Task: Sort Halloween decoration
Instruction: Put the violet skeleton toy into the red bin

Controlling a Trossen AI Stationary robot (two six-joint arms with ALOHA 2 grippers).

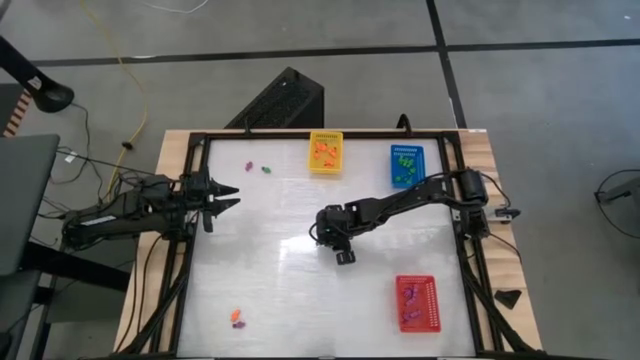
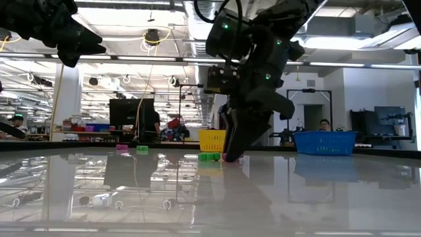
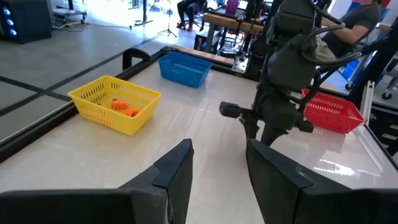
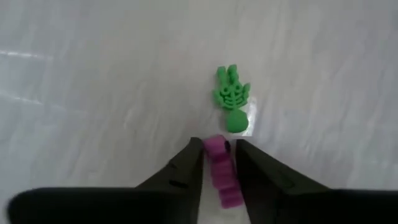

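Note:
My right gripper (image 4: 219, 145) stands at the table's middle (image 1: 322, 236), pointing down, closing on a small purple trinket (image 4: 219, 171). A green skeleton-like trinket (image 4: 232, 99) lies flat on the table just beyond the fingertips and also shows in the low view (image 2: 209, 156). More trinkets lie loose: a purple one (image 1: 248, 164) and a green one (image 1: 266, 169) near the far edge, and an orange and purple pair (image 1: 236, 318) near the near edge. My left gripper (image 3: 217, 165) waits open at the table's left side (image 1: 226, 197), above the surface. My right gripper is closing on the purple trinket between its two fingers (image 4: 189, 163), coming from above and pointing down. The fingers lie along the trinket's long sides, with its far end (image 4: 215, 145) at the fingertips. In the low view the fingertips reach the table top (image 2: 231, 157); whether the trinket is lifted I cannot tell.
A yellow basket (image 1: 325, 152) with orange pieces and a blue basket (image 1: 406, 165) with green pieces stand at the far edge. A red basket (image 1: 416, 302) with purple pieces is at the near right. A raised black frame (image 1: 190, 250) borders the table.

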